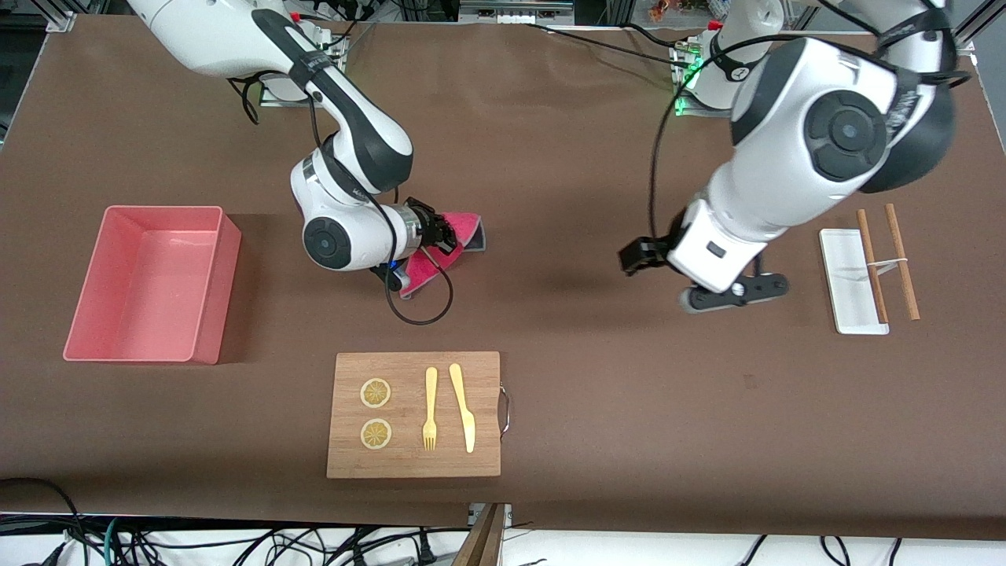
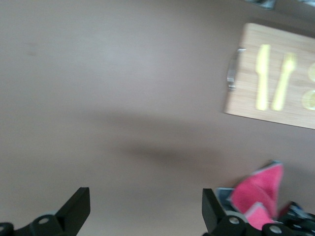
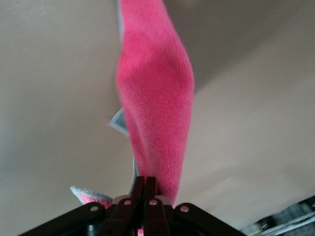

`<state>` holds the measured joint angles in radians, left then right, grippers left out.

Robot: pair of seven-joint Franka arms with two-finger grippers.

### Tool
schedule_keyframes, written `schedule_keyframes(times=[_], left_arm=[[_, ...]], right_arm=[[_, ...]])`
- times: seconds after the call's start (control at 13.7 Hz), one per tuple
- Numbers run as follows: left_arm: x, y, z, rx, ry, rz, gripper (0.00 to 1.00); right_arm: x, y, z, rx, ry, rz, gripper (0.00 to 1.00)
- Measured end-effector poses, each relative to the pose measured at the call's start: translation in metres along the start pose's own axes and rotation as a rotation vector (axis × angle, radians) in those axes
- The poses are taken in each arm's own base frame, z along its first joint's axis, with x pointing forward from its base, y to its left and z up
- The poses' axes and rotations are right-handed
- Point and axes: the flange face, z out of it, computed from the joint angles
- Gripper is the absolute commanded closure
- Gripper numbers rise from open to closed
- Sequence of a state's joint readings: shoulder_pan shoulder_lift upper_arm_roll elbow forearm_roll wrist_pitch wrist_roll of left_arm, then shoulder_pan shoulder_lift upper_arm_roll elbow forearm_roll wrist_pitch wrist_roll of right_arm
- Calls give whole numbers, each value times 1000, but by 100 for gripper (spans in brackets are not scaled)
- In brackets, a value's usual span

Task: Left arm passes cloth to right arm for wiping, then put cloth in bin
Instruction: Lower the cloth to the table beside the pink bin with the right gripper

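Both grippers visible: right gripper (image 1: 440,233) is pinching the cloth (image 1: 460,236), held up over the table to the right of the bin (image 1: 110,314); left gripper (image 1: 640,255) is hovering, fingers spread, empty, well apart from the bin.

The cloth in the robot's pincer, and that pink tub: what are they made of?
The cloth looks like soft fleece or microfibre: its pink face shows a fuzzy nap, and it droops limply from the shut right pincer. The pink tub seems to be moulded plastic: smooth, evenly coloured upright walls with a faint sheen. The left pincer is open and holds nothing.
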<state>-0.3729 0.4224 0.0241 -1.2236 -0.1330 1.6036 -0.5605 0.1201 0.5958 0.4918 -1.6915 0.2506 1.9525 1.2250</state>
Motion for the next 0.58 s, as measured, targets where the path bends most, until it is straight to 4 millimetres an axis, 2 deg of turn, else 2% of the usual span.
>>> schedule_keyframes(times=[0.07,0.22,0.44,0.58], left_arm=[[1,-14,-4,45,-6,11,0],[-1,-34,-16,101,-18,43,0],[4,-69,-37,112,-26,108,0],[10,-102,-50,106,-26,155,0]], right_arm=[[11,5,6,-24,26,-32,100],[50,18,9,-51,62,-94,100],[129,51,-10,-59,91,-187,100],[175,78,-25,-69,102,-246,100]])
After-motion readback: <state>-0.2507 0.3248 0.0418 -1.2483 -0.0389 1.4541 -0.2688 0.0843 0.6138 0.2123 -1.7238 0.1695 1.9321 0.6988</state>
